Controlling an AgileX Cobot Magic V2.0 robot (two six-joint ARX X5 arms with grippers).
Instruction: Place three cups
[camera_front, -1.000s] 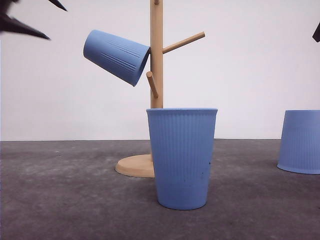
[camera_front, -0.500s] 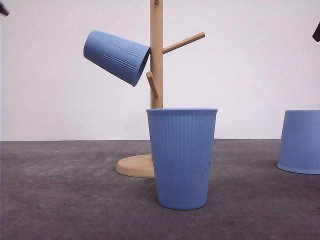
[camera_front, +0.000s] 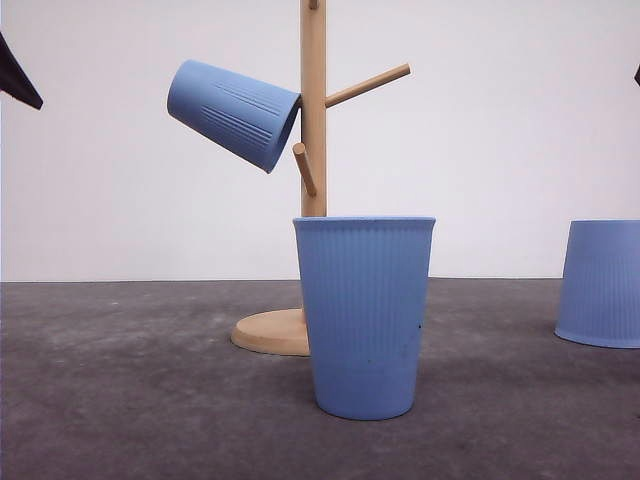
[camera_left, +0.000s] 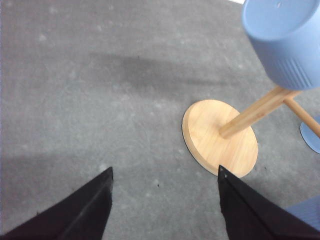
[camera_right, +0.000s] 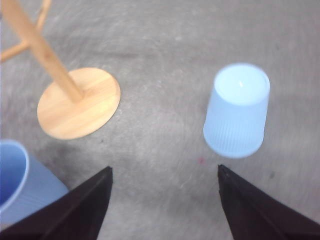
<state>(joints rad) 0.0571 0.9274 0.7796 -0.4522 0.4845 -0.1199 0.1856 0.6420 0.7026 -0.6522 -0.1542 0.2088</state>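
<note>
While both arms hang high over the grey table (camera_front: 120, 400) looking down, the left gripper (camera_left: 165, 175) and the right gripper (camera_right: 165, 172) each have their fingers spread apart around nothing. Between them stands one wooden rack (camera_front: 313, 120) and three blue cups: a hung cup (camera_front: 232, 112) beyond the left fingers, an upright cup (camera_front: 365, 315) beside the right gripper's finger, and an upside-down cup (camera_right: 237, 111) just ahead of the right fingers.

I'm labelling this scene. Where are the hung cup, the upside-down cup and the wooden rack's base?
hung cup (camera_front: 232, 112), front view, on its ribbed side wall.
upside-down cup (camera_right: 235, 111), right wrist view, on its side wall below the flat base.
wooden rack's base (camera_left: 215, 136), left wrist view, on the bare top of the round disc.
</note>
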